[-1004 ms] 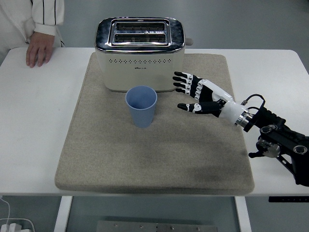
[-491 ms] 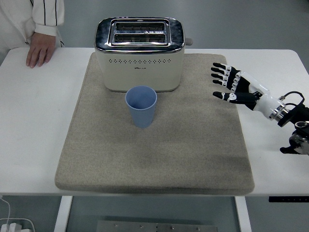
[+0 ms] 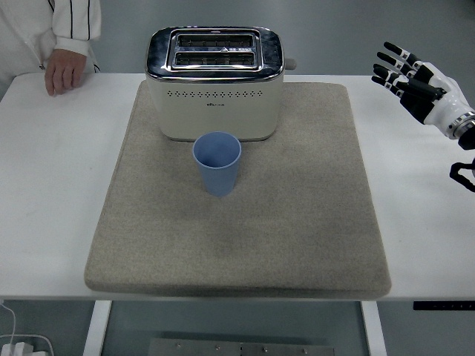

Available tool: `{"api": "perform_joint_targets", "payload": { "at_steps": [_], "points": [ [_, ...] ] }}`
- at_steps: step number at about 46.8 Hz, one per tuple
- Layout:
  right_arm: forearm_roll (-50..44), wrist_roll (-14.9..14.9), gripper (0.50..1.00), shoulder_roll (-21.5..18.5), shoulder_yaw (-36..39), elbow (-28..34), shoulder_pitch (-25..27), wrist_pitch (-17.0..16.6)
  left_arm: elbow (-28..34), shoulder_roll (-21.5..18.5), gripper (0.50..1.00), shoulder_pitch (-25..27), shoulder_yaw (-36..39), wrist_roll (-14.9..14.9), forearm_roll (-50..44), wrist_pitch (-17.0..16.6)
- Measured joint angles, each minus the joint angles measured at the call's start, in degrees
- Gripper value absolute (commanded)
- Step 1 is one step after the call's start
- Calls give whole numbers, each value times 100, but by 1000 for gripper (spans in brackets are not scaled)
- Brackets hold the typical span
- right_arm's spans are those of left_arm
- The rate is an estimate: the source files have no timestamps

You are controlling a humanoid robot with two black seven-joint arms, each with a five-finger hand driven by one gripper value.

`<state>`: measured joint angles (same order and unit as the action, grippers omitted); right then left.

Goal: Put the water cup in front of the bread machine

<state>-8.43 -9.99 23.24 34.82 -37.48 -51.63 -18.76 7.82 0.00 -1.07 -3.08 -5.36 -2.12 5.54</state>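
A blue water cup (image 3: 217,162) stands upright on the beige mat (image 3: 297,222), just in front of the cream and chrome bread machine (image 3: 214,84). Nothing touches the cup. My right hand (image 3: 407,73) is raised at the far right edge, well away from the cup, fingers spread and holding nothing. My left arm does not show.
A person's hand (image 3: 65,73) rests on the white table (image 3: 52,185) at the back left corner, with a white sleeve above it. The mat covers the table's middle, with bare table on both sides.
My right hand has pulled back from beside the cup, moving right and up to the picture's right edge. The cup stays where it stood. The person's hand shifted slightly.
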Motion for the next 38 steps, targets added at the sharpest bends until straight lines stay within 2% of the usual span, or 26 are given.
{"api": "perform_joint_targets", "payload": {
  "at_steps": [5, 10, 13, 18, 28, 38],
  "points": [
    [695, 588, 919, -233, 42, -1, -91, 142, 0, 0, 1000, 0, 0, 0, -1, 0],
    [922, 826, 923, -471, 28, -11, -111, 574, 0, 0, 1000, -1, 0, 0, 0, 0],
    [925, 818, 924, -652, -15, -15, -112, 774, 0, 0, 1000, 1, 0, 0, 0, 0],
    [892, 760, 926, -858, -28, -23, -96, 836, 0, 0, 1000, 2, 0, 0, 6, 0],
    [887, 717, 926, -827, 41, -30, -126, 810, 0, 0, 1000, 1, 0, 0, 7, 0],
    [887, 495, 926, -730, 43, -32, -223, 792, 0, 0, 1000, 1, 0, 0, 6, 0]
  ]
}}
